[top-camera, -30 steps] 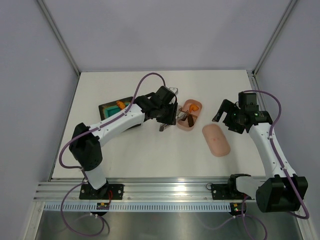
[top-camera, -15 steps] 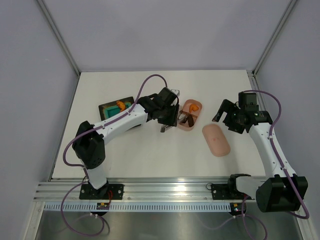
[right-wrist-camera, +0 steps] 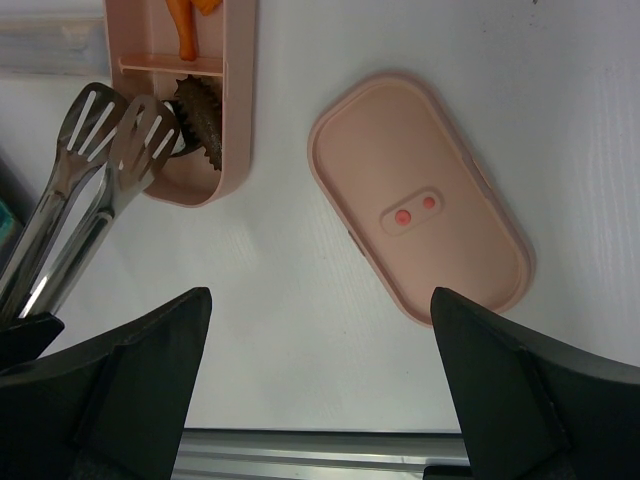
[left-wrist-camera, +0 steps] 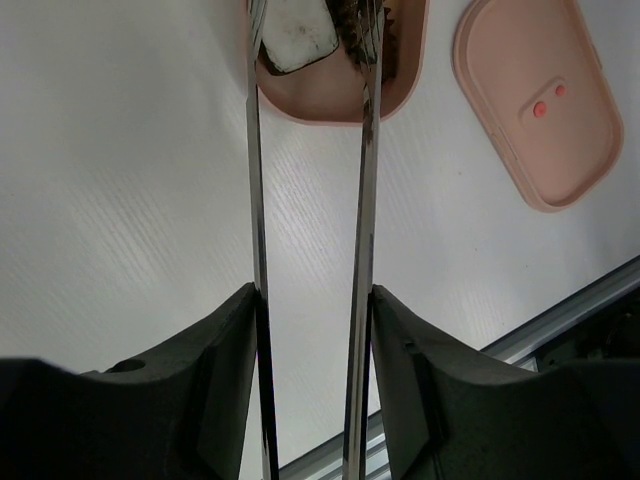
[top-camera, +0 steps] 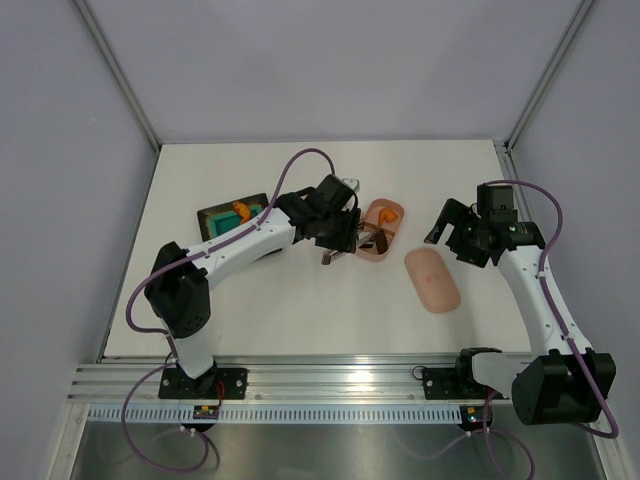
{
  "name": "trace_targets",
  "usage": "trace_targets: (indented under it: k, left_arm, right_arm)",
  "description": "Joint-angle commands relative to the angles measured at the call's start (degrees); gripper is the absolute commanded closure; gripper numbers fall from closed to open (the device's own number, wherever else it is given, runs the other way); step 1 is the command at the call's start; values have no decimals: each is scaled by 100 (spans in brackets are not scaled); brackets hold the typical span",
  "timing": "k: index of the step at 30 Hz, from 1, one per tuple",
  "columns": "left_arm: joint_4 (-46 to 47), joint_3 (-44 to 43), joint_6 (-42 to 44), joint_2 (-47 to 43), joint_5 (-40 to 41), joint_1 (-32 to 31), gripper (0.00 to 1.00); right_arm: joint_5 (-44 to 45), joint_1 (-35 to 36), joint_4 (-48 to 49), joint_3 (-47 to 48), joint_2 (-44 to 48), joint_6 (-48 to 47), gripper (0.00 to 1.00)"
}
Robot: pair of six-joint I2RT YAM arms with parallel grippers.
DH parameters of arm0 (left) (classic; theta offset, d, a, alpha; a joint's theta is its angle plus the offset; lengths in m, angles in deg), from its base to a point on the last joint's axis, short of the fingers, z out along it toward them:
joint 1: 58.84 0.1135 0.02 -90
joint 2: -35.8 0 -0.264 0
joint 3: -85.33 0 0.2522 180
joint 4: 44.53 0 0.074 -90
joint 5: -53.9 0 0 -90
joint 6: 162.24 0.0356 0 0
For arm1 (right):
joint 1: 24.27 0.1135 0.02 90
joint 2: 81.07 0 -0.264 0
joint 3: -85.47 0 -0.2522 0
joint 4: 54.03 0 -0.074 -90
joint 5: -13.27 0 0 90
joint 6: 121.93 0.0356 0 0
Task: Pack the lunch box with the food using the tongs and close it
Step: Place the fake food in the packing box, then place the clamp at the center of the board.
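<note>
The pink lunch box (top-camera: 380, 230) stands open mid-table with orange food (right-wrist-camera: 185, 25) in its far compartment and a dark brown piece (right-wrist-camera: 200, 120) in the near one. A pale, dark-edged piece (left-wrist-camera: 297, 35) lies between the tong tips. My left gripper (left-wrist-camera: 313, 330) is shut on the silvery tongs (left-wrist-camera: 366, 200), one finger pressed against each arm. The slotted tips (right-wrist-camera: 110, 150) stand slightly apart at the box's near end. The pink lid (top-camera: 432, 281) lies flat to the right of the box. My right gripper (right-wrist-camera: 320, 330) hangs open above the table beside the lid.
A dark tray with a teal mat (top-camera: 232, 217) sits left of the box, and an orange piece (top-camera: 240, 210) lies on it. The metal rail (top-camera: 340, 385) runs along the near table edge. Grey walls enclose the table on three sides.
My left arm has shifted slightly and keeps the tongs at the lunch box. The right arm and the lid have not moved.
</note>
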Motion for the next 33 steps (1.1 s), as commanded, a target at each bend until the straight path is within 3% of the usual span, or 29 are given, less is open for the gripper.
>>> trace_targets:
  k: [1,14,22,30,33]
  left_arm:
    - [301,-302,1,-228,-108,-48,53]
    - [46,-452,230,-1221,683,-57,57]
    - [107,-30,168,-1546,710,110,57]
    - [932,1715,168,-2329,1175,110,57]
    - [1004,1947,63,-2338,1404,110,59]
  right_arm:
    - [59,6,51,173,135,-73,1]
    - [32,-2,51,94,170,-65,1]
    - [24,-2,-1,50,197,-126,0]
    - [41,-2,60,-20,232,-39,1]
    - [-29,6,130,-64,223,32,1]
